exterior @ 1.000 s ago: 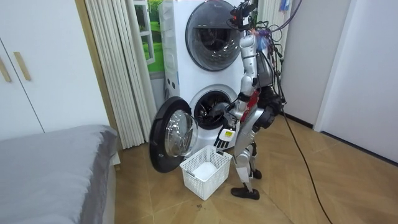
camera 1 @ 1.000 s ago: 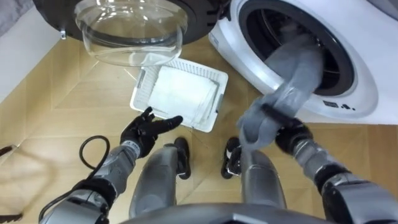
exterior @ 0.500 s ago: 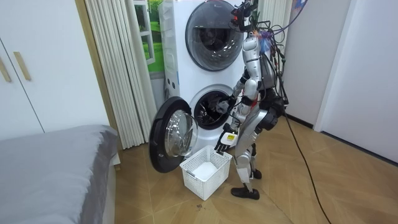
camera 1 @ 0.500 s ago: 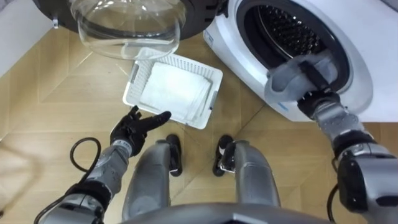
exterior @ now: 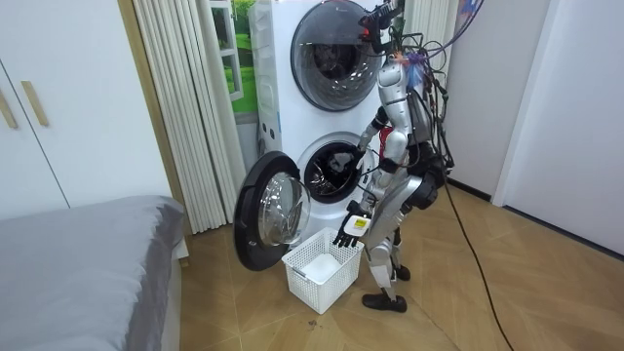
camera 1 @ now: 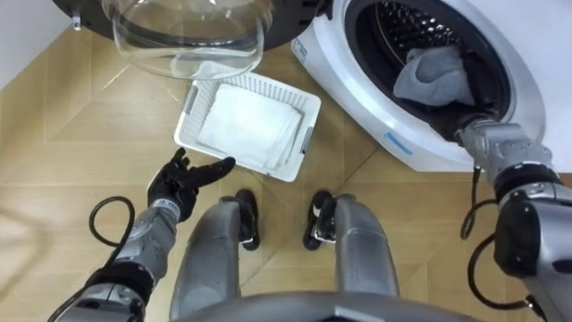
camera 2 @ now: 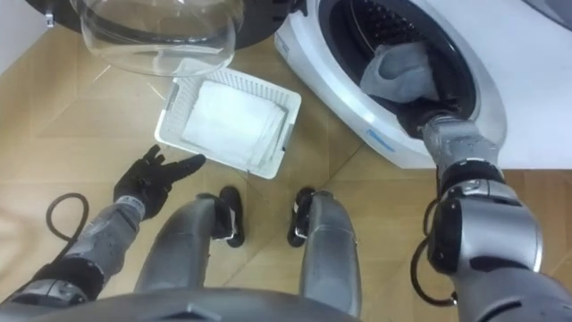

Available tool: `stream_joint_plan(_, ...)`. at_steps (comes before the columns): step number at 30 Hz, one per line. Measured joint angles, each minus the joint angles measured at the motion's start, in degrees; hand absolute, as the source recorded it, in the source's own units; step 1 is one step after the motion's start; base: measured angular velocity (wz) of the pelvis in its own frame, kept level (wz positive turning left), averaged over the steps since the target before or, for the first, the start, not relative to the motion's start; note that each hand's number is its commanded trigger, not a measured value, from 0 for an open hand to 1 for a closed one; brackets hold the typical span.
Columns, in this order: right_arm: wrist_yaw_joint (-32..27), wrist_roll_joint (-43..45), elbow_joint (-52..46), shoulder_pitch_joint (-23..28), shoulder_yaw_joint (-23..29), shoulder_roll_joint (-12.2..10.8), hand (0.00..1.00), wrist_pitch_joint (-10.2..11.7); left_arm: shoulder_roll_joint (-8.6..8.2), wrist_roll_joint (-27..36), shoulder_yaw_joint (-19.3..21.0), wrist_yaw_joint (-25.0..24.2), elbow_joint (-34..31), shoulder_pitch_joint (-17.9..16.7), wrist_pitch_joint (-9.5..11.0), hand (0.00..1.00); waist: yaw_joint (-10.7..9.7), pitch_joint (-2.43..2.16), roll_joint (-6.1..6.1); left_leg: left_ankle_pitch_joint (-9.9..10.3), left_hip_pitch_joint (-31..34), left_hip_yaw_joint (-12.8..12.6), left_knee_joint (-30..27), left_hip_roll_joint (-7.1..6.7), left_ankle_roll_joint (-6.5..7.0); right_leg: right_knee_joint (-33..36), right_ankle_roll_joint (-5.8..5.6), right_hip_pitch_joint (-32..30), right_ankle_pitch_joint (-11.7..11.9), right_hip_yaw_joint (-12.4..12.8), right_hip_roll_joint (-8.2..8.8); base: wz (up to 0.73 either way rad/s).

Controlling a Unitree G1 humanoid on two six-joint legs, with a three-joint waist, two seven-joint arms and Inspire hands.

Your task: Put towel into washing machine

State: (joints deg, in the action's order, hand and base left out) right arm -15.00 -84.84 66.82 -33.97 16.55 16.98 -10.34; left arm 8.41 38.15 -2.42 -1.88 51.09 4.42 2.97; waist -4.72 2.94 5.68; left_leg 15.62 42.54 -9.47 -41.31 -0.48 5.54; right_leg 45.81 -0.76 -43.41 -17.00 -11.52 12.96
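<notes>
- Grey cloth towel [camera 1: 431, 73] inside white front-loading washing machine [camera 1: 527, 125], two o'clock: loading nearly done.
- Right hand [camera 1: 450, 114] grip cannot be told; left hand [camera 1: 183, 179] splayed.
- Next: withdraw without dragging towel.

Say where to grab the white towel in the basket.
Best take the white towel by its near edge, from above: it lies folded flat in the open-topped basket, whose walls block the sides, and the open left hand hovers nearby.
</notes>
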Motion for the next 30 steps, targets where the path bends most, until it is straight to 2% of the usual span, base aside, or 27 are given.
stream_joint_plan(4,-3.3,0.0,0.0,-2.4,0.6,0.0,0.00,0.0,-0.17,-4.0,0.5,1.4,-0.1,0.0,0.0,0.00,-1.2,-0.01,0.04,0.5,1.2,-1.2,-1.5,-0.25,0.90,2.0,-0.37,-1.8,-0.2,0.8,0.96,-0.03)
stream_joint_plan(11,-9.6,-0.7,2.5,-5.5,2.7,0.9,0.00,0.1,-1.47,-4.1,0.3,2.7,0.3,1.1,0.1,0.00,-1.2,0.03,-0.24,0.7,1.3,-1.4,-2.0,-0.20,1.15,2.1,-0.67,-1.8,-0.4,1.0,0.91,0.01)
stream_joint_plan(22,-14.7,-2.7,2.5,-7.4,2.8,1.6,0.00,3.3,-2.45,-4.0,-1.4,2.8,0.5,3.2,0.1,0.00,-0.9,-0.01,-1.51,0.8,2.2,-1.7,-2.6,-0.23,1.34,3.2,-0.80,-3.0,-0.4,1.5,1.07,0.00)
stream_joint_plan(25,-15.1,-2.8,2.5,-7.4,2.8,1.6,0.00,3.7,-2.45,-4.0,-1.8,2.6,0.5,3.3,0.1,0.00,-0.7,-0.01,-1.52,0.8,2.2,-1.9,-2.5,-0.23,1.35,3.2,-0.81,-3.1,-0.4,1.7,1.06,0.00)
stream_joint_plan(30,-16.1,-3.7,2.5,-7.4,2.8,1.6,0.00,5.8,-2.49,-4.0,-2.2,2.5,0.6,3.4,0.1,0.00,0.0,-0.01,-1.52,0.8,2.2,-2.2,-2.3,-0.22,1.39,3.0,-0.87,-3.2,-0.4,1.8,1.09,-0.01)
